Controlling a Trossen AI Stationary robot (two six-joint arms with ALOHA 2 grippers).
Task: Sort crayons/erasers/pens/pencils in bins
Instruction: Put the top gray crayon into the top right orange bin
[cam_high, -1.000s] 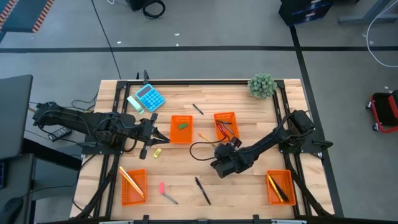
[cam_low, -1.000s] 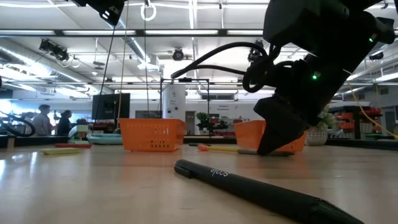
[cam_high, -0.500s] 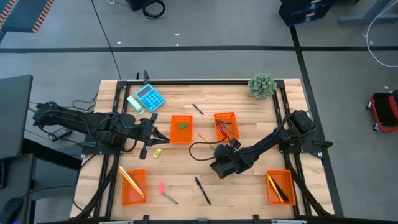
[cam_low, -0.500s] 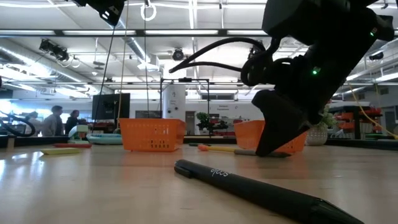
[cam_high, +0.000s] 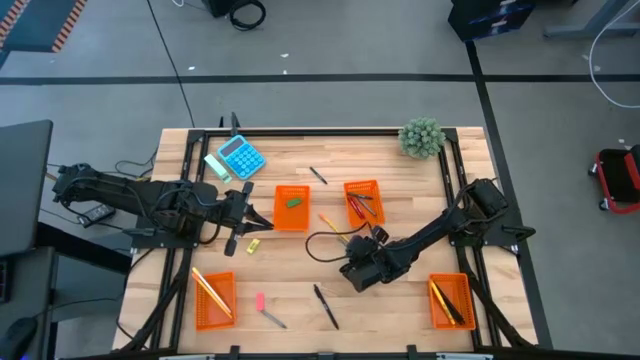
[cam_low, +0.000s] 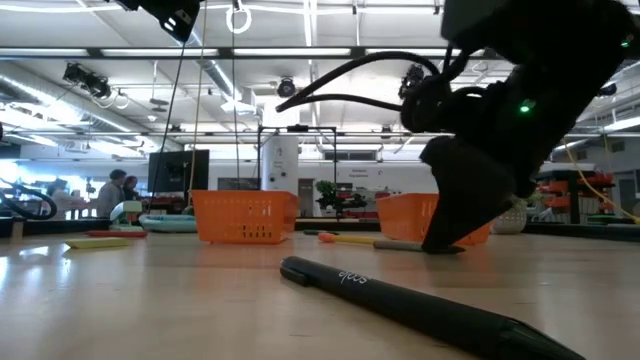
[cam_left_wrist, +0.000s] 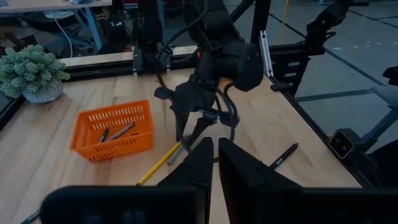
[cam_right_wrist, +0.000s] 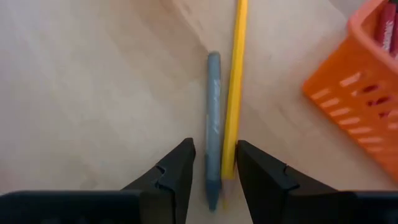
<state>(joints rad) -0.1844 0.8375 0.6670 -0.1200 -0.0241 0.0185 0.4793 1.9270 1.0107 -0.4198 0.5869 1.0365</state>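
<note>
I'm looking down on the table, four orange bins spread over it: one at the near left with a yellow pencil in it, one near right with sticks in it, and two mid-table, the left one with a green eraser, the right one holding crayons. My right gripper is low at centre table, fingers parted, straddling a grey crayon with a yellow pencil lying touching it alongside; I think the pads aren't touching either, though the view is tight. Left gripper waits at the left side, fingers nearly together, holding nothing. Two black pens, one near the front edge, one farther back. A pink eraser beside the left bin, a small yellow piece near my left gripper.
</note>
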